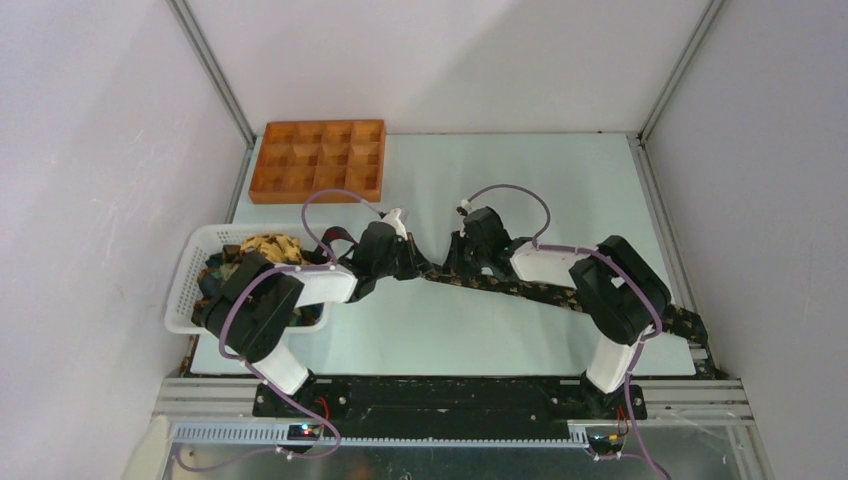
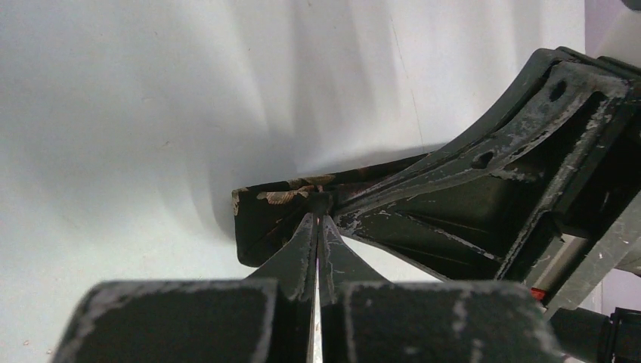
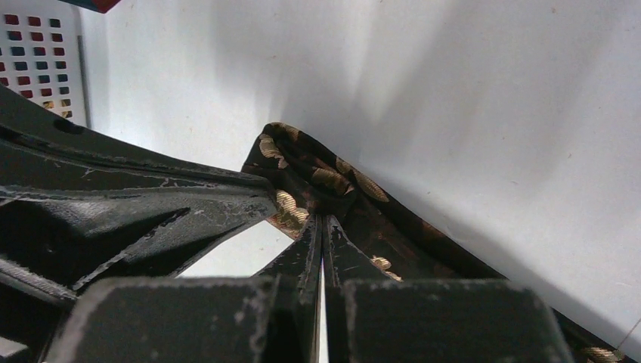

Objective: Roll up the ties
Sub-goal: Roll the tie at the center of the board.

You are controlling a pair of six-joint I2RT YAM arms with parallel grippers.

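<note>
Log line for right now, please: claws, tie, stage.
left claw: shut on tie end | right claw: shut on same end | tie: stretched out rightward, not yet rolled | basket: holds spare ties

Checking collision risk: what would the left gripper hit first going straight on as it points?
Past the tie it pinches, probably the right gripper, whose fingertips sit right beside its own.

Bright diffuse light, soft shadows, blurred wrist-view foregrounds
</note>
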